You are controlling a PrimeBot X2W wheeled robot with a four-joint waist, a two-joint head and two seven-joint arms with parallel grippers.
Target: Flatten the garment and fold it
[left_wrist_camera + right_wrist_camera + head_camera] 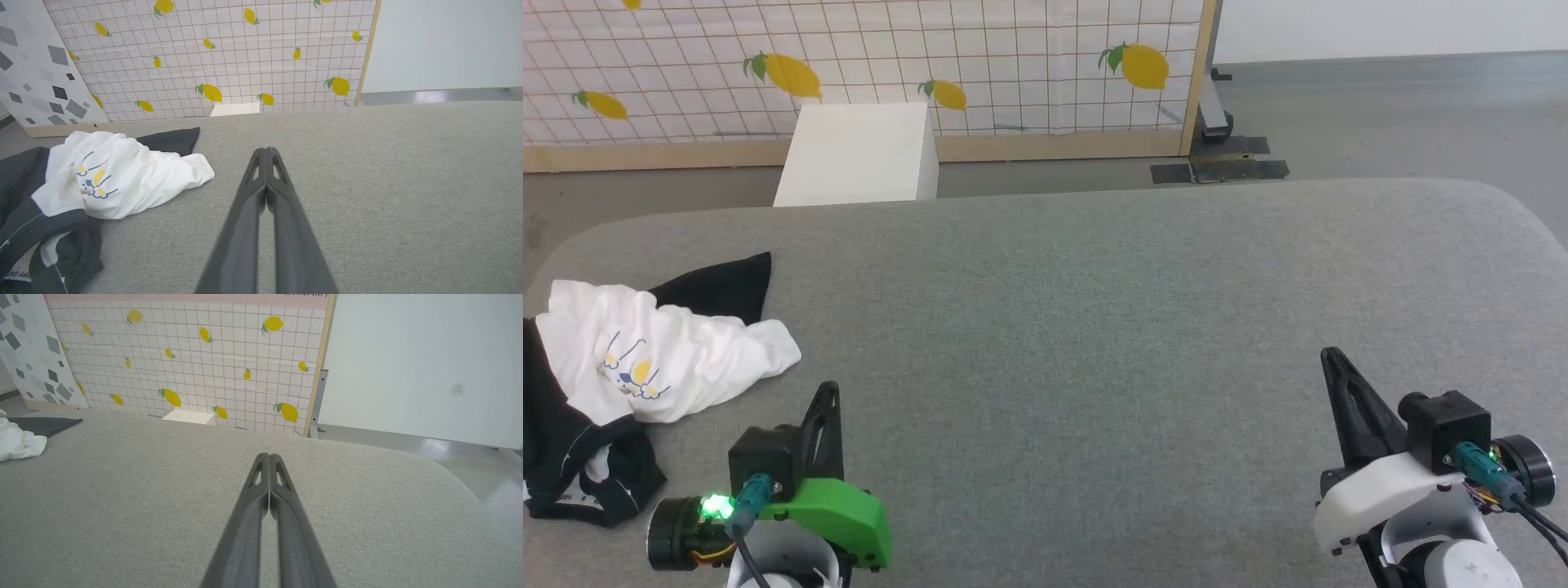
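The garment point(662, 359) lies crumpled at the left edge of the grey padded table point(1094, 327): white body with a small yellow-and-blue print facing up, black sleeves bunched at its far and near sides. In the left wrist view the garment point(122, 179) sits to the left of the fingers. My left gripper point(828, 390) hovers just right of the garment's near side, shut and empty, as the left gripper point(266, 150) also shows from its wrist. My right gripper point(1330, 354) is far off at the table's lower right, shut with nothing in it; the right gripper point(269, 455) points over bare fabric, with the garment point(20, 443) at the far left.
A white box point(858, 155) stands on the floor behind the table, in front of a lemon-patterned grid screen point(931, 57). The screen's metal foot point(1217, 163) sits on the floor at the back right. The table's rounded far corners drop to grey floor.
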